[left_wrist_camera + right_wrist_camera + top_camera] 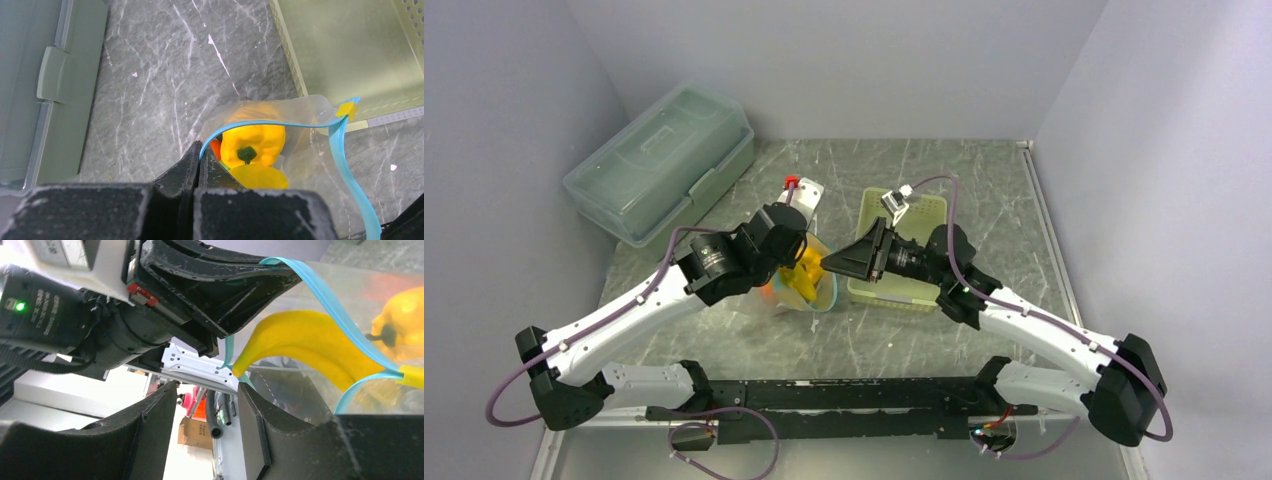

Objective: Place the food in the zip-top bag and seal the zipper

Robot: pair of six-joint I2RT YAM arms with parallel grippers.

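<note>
The clear zip-top bag (809,290) lies between the arms with food inside. In the left wrist view it holds a yellow pepper-shaped piece (252,142), a yellow banana (257,176) and an orange piece (215,148). My left gripper (200,149) is shut on the teal zipper (280,122) at the bag's mouth, which stands open. A yellow slider tab (346,109) sits at the strip's far end. My right gripper (207,387) is open and empty beside the bag's mouth, facing the left gripper (225,290). The banana (305,340) and the zipper (345,327) show just past it.
The pale green perforated basket (914,290) stands right of the bag, under my right gripper (828,263); it looks empty in the left wrist view (350,50). A translucent lidded storage box (664,160) stands at the back left. Walls close in on both sides.
</note>
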